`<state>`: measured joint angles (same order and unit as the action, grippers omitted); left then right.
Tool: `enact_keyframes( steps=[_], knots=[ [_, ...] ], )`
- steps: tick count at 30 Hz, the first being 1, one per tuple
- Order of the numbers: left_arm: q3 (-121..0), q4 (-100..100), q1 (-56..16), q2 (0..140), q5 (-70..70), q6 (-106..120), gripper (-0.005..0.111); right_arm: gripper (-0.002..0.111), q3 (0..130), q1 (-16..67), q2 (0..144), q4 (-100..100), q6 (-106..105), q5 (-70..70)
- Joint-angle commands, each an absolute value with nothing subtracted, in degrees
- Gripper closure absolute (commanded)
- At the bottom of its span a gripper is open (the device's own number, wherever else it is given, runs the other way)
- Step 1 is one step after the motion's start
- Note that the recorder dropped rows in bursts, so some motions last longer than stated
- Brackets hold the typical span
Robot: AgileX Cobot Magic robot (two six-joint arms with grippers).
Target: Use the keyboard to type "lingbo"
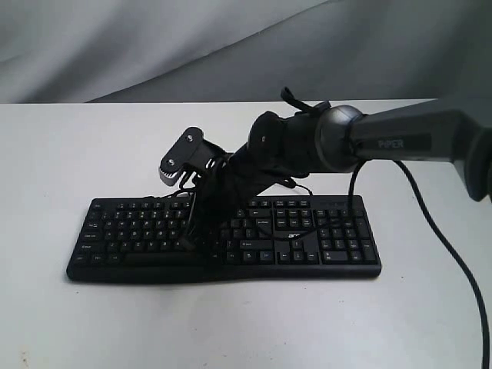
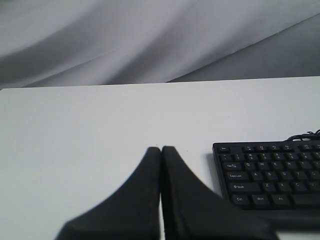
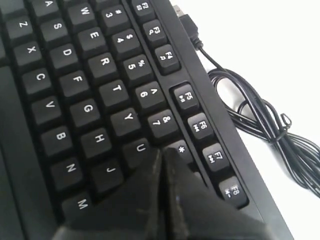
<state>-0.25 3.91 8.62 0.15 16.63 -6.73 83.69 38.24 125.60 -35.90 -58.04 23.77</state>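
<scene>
The black keyboard [image 1: 330,234] lies across the middle of the white table [image 1: 69,154], number pad to the right. My right gripper [image 1: 191,240] reaches across from the right and points down onto the letter keys. Up close the right gripper [image 3: 162,151] is shut with nothing held, its joined tips between the U key [image 3: 140,148] and the 8 key [image 3: 181,149], hiding the key under them. My left gripper [image 2: 161,148] is shut and empty, hovering over bare table left of the keyboard [image 2: 270,172]. The left gripper does not show in the exterior view.
The keyboard's thin black cable [image 3: 260,120] lies coiled on the table behind the function row, its plug [image 3: 186,17] loose. The right arm [image 1: 400,142] spans the table's right side, trailing its own cable [image 1: 442,246]. A grey cloth backdrop [image 1: 154,46] hangs behind.
</scene>
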Motion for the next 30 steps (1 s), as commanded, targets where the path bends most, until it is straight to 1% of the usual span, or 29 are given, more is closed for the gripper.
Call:
enact_keyframes(
  steps=[1, 13, 24, 30],
  knots=[
    [0.0, 3.4, 8.7, 0.0, 16.4, -7.0, 0.106, 0.108, 84.1, 38.2, 125.8, -36.4, -58.6, 23.2],
    [0.0, 3.4, 8.7, 0.0, 16.4, -7.0, 0.106, 0.108, 84.1, 38.1, 126.9, -36.5, -58.6, 23.4],
    [0.0, 3.4, 8.7, 0.0, 16.4, -7.0, 0.106, 0.108, 84.1, 38.3, 124.1, -36.9, -58.6, 24.8],
    [0.0, 3.4, 8.7, 0.0, 16.4, -7.0, 0.106, 0.108, 84.1, 39.9, 124.2, -37.1, -59.0, 25.6]
  ],
)
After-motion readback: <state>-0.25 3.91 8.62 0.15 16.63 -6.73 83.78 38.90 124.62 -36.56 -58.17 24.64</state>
